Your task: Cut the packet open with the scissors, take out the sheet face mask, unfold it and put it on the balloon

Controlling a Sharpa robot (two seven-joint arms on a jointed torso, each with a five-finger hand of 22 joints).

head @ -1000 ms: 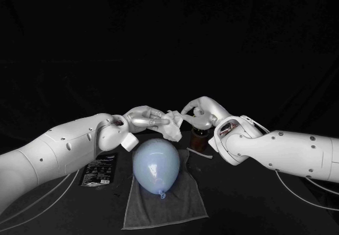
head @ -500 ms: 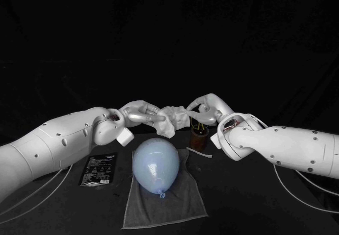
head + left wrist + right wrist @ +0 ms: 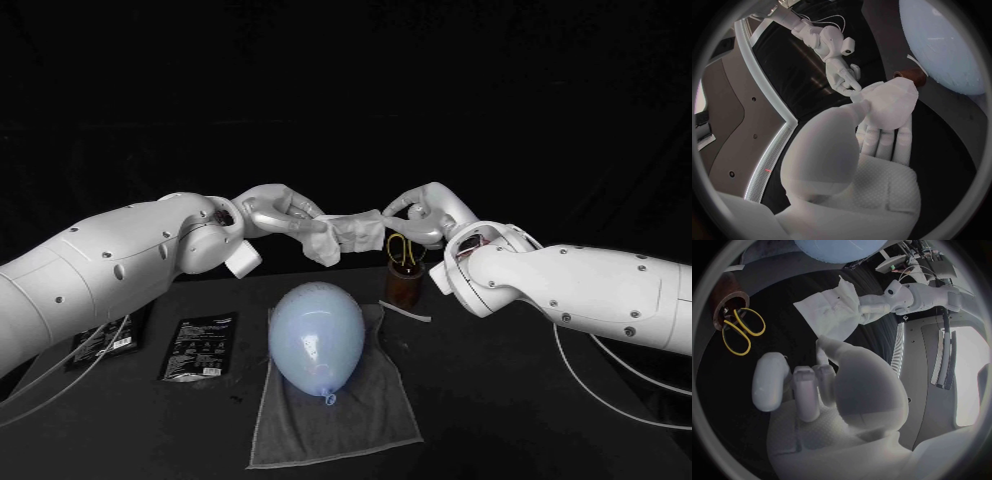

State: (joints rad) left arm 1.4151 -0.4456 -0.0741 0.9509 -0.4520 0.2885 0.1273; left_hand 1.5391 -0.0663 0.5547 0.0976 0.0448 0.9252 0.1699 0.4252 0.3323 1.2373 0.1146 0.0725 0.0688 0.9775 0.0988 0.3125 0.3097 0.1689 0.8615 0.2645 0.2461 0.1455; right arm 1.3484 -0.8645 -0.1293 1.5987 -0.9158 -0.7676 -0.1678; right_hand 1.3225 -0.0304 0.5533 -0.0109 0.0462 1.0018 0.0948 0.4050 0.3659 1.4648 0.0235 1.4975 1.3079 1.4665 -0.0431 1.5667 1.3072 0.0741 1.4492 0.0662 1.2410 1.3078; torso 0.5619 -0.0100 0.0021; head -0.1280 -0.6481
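Note:
The white sheet mask (image 3: 346, 232) hangs crumpled in the air between my two hands, above the far end of the balloon. My left hand (image 3: 281, 212) grips its left side and my right hand (image 3: 418, 215) pinches its right edge. The left wrist view has the mask (image 3: 889, 102) over my left hand's fingers (image 3: 882, 142), with the right hand (image 3: 842, 75) touching its corner. The pale blue balloon (image 3: 317, 335) lies on a grey towel (image 3: 346, 425). The black packet (image 3: 199, 345) lies flat to the left of it. The yellow-handled scissors (image 3: 402, 252) stand in a brown cup (image 3: 404, 285).
A thin white strip (image 3: 408, 313) lies by the towel's far right corner, near the cup. Another dark flat item (image 3: 108, 340) lies at the left, under my left arm. In the right wrist view the scissors (image 3: 739, 330) sit in the cup (image 3: 723, 302).
Both hands have drawn slightly apart, stretching the mask out between them. My left arm has moved, uncovering the dark item at the left. The balloon has not moved.

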